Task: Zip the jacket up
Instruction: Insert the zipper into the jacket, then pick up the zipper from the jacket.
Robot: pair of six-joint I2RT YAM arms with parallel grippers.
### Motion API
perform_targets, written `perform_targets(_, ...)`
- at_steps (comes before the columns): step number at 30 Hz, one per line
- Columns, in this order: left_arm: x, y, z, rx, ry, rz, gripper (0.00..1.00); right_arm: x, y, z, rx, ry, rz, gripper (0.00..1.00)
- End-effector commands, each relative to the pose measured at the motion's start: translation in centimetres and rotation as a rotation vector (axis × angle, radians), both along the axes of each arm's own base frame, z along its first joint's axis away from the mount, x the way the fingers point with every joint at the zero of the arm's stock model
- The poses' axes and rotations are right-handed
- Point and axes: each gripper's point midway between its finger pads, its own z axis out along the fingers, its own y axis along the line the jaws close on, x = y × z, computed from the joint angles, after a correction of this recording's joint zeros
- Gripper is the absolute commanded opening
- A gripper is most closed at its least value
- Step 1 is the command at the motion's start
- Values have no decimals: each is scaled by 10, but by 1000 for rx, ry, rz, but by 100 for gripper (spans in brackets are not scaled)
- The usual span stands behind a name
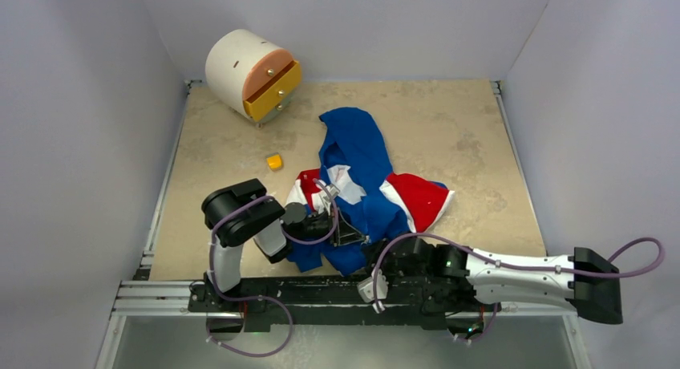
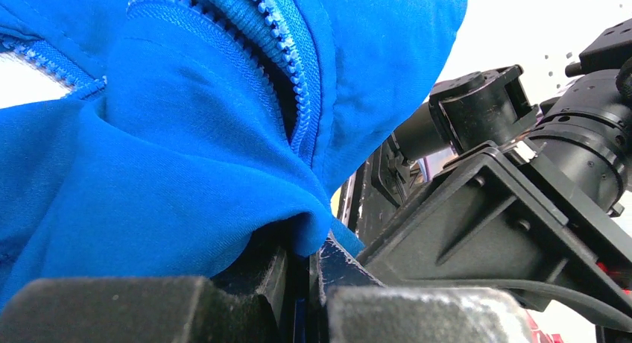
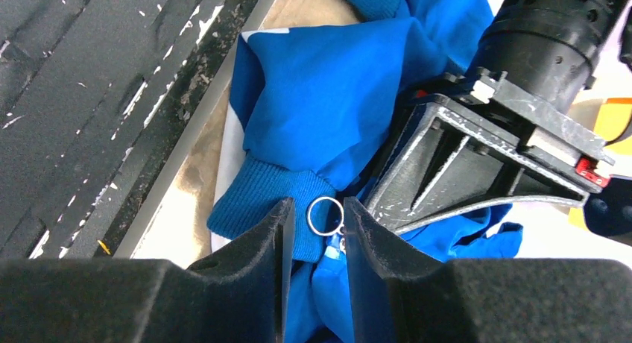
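The royal-blue jacket (image 1: 358, 172), with white and red panels, lies crumpled mid-table. My left gripper (image 1: 346, 229) sits at its near hem. In the left wrist view, that gripper (image 2: 309, 272) is shut on a fold of blue fabric (image 2: 186, 179) just below the zipper teeth (image 2: 292, 67), which gape apart. My right gripper (image 3: 319, 209) reaches in from the right, close against the left gripper's black body (image 3: 484, 156). Its jaws stand open with a narrow gap, and the small metal zipper-pull ring (image 3: 308, 218) lies between the tips. A ribbed blue cuff (image 3: 257, 201) lies by its left finger.
A round white drawer unit (image 1: 252, 74) with orange and yellow drawer fronts stands at the back left. A small yellow block (image 1: 275, 161) lies left of the jacket. The black mounting rail (image 1: 321, 293) runs along the near edge, and white walls enclose the table.
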Motion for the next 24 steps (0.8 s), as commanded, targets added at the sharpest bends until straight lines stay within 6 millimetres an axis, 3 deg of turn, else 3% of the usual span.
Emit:
perform_targets(1,-2,-6,41,-154,-109,-23,0,7,5,0,-6,-47,-3,33)
perform_targets(24,-8,-9,44,-165,-105,-50,0,20,12,-23,-69,-27,-73,34)
